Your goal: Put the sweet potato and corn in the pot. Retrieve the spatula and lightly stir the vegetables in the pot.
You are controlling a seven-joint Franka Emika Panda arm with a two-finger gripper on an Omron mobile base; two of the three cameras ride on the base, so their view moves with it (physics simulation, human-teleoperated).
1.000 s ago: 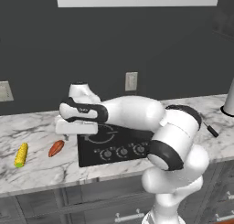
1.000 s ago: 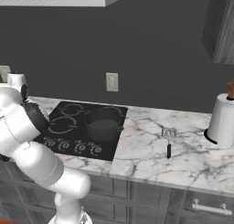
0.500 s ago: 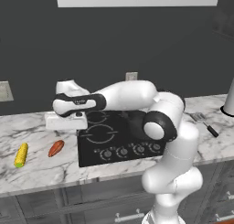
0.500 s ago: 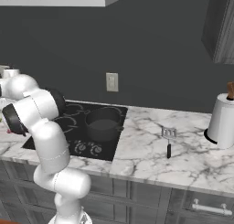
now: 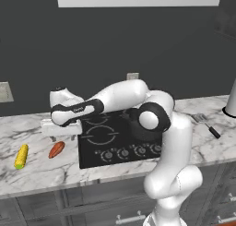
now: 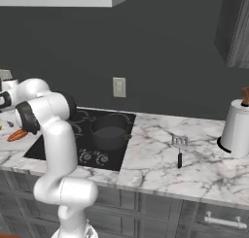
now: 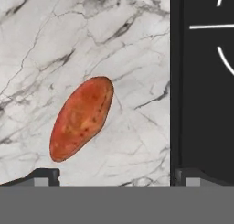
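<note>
gripper (image 5: 63, 138) hangs over the marble counter (image 5: 27, 174) just left of the black cooktop (image 5: 117, 139), its jaws spread wide with nothing between them; in the hand view the two dark fingertips (image 7: 43, 176) sit far apart at the bottom, cut off by the lower edge, one over marble and the other at the cooktop's border. sweet potato (image 7: 82, 118) lies flat on the counter below the hand, tilted on a diagonal, nearer the fingertip over the marble and not touched by either. from the left base view the sweet potato (image 5: 56, 149) rests just below and slightly left of the gripper, apart from it, and the corn (image 5: 20, 156) lies further left on the same counter, near the tuber but not touching; its green tip is visible at its near end. from the right base view the sweet potato (image 6: 17, 134) is partly hidden behind the arm and the hand is cropped at the left edge. pot (image 6: 110, 131) stands on the cooktop's rear right burner; in the left base view the arm's elbow covers most of it. spatula (image 6: 179, 148) lies on the marble right of the cooktop, well apart from the pot, handle toward the counter front. a white cylindrical holder (image 6: 237, 127) stands at the far right, and what pokes from its top is hard to make out
</note>
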